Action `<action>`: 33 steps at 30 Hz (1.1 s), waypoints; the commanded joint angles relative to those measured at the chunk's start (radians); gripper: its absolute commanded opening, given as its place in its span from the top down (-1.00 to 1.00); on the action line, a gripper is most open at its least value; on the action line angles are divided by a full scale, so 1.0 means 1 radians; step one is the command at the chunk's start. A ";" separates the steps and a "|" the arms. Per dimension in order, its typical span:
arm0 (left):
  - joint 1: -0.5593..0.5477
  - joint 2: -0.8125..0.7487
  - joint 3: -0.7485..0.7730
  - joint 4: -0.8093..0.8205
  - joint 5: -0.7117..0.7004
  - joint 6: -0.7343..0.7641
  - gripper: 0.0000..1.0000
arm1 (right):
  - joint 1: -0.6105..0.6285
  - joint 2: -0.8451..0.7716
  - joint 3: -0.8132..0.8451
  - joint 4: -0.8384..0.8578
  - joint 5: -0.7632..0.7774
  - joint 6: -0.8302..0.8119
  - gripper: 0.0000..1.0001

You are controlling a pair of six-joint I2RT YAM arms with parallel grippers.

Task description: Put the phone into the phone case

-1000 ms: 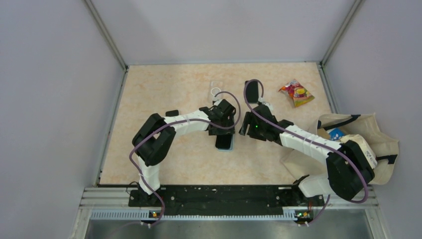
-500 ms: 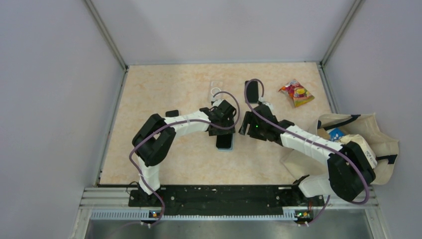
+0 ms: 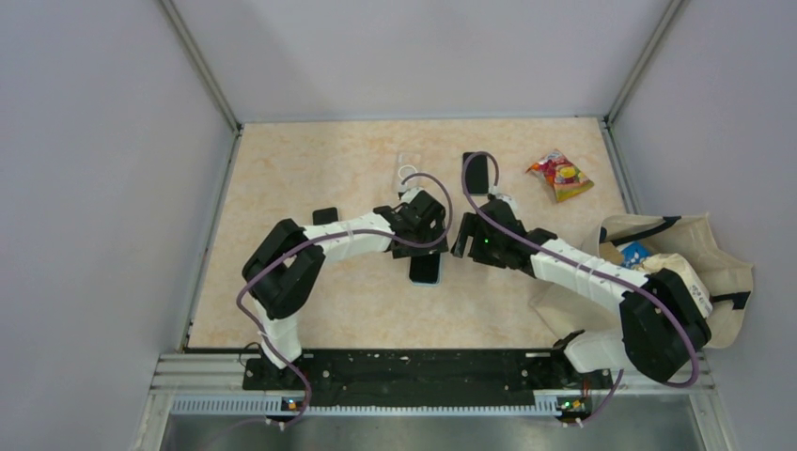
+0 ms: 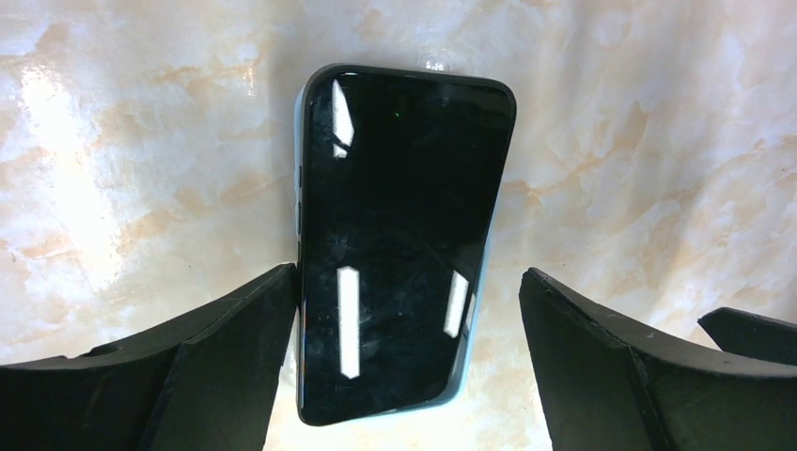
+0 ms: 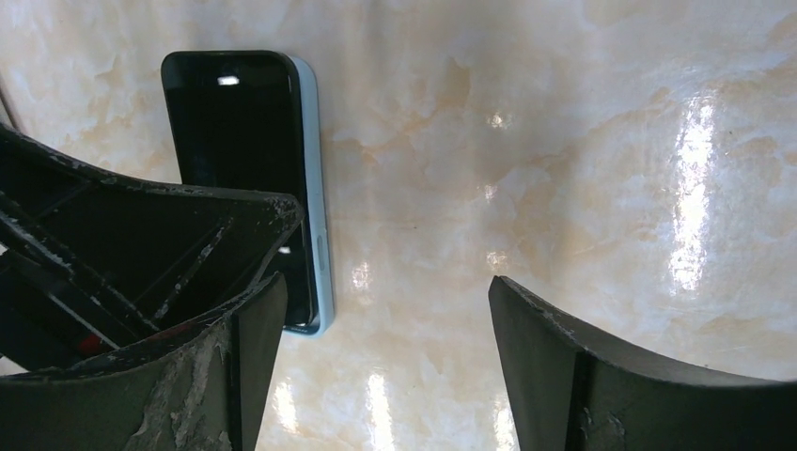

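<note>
Phone [image 4: 399, 244]: one, screen up in one blue case [image 5: 318, 188] on desk [image 4: 639, 141]; left gripper [image 4: 409, 277] spread astride, right gripper [image 5: 387, 282] spread beside.

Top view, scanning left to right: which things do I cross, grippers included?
left gripper → right gripper → snack packet → bag

The phone [image 4: 395, 244] has a glossy black glass face; the table [image 4: 639, 141] looks like polished marble; the right gripper [image 5: 386, 279] is scuffed matt plastic.
</note>
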 commanded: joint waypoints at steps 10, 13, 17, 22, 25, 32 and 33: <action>-0.001 -0.137 -0.002 -0.003 -0.033 0.052 -0.87 | -0.008 0.010 0.027 0.034 -0.079 -0.060 -0.61; 0.001 -0.162 -0.014 -0.018 -0.043 0.075 -0.88 | -0.006 0.014 0.026 0.041 -0.090 -0.065 -0.61; 0.026 -0.206 -0.051 -0.025 -0.043 0.104 -0.81 | 0.004 0.031 0.031 0.047 -0.113 -0.070 -0.61; 0.053 -0.213 -0.073 -0.051 -0.032 0.143 -0.33 | 0.036 0.059 0.029 0.060 -0.112 -0.058 -0.55; 0.063 -0.207 -0.087 -0.065 -0.038 0.152 -0.05 | 0.061 0.071 0.021 0.077 -0.112 -0.045 -0.42; 0.069 -0.177 -0.119 -0.079 -0.052 0.151 0.45 | 0.114 0.114 0.018 0.107 -0.107 -0.012 -0.19; 0.069 -0.175 -0.125 -0.074 -0.047 0.151 0.50 | 0.116 0.114 0.017 0.112 -0.104 -0.008 -0.17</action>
